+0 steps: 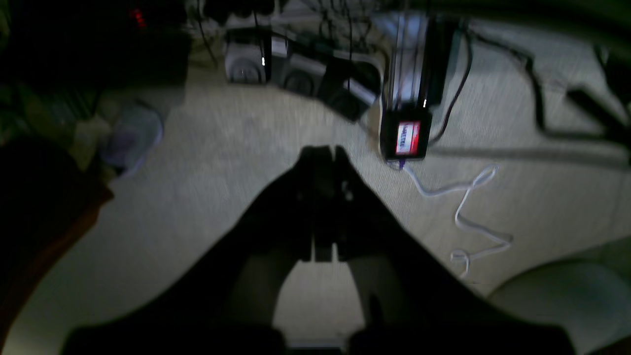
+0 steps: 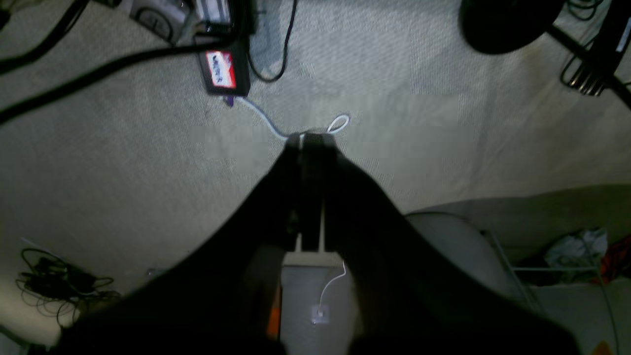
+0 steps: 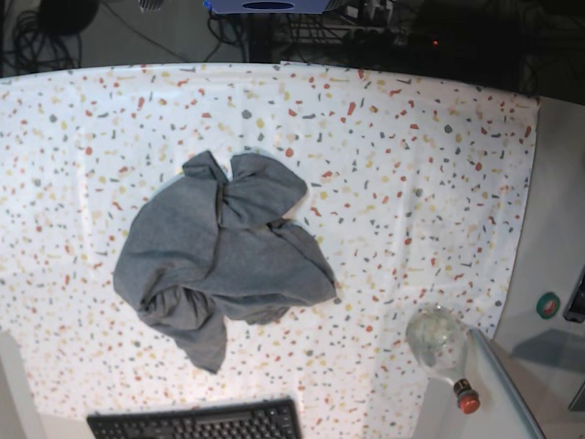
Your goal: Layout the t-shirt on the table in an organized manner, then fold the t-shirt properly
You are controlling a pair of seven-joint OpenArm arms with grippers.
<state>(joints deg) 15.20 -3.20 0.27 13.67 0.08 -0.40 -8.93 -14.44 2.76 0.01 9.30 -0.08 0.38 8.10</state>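
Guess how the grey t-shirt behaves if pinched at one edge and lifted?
The t-shirt lies crumpled in soft overlapping folds, so it will likely drape limply and unfurl unevenly. It looks thin, so probably light. Pushed, it would likely bunch up on the table cloth rather than slide.

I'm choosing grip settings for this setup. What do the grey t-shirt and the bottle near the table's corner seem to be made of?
The t-shirt looks like soft matte knit, likely cotton: it lies crumpled in limp folds. The bottle looks like clear glossy plastic or glass, hard to tell which, with a red cap.
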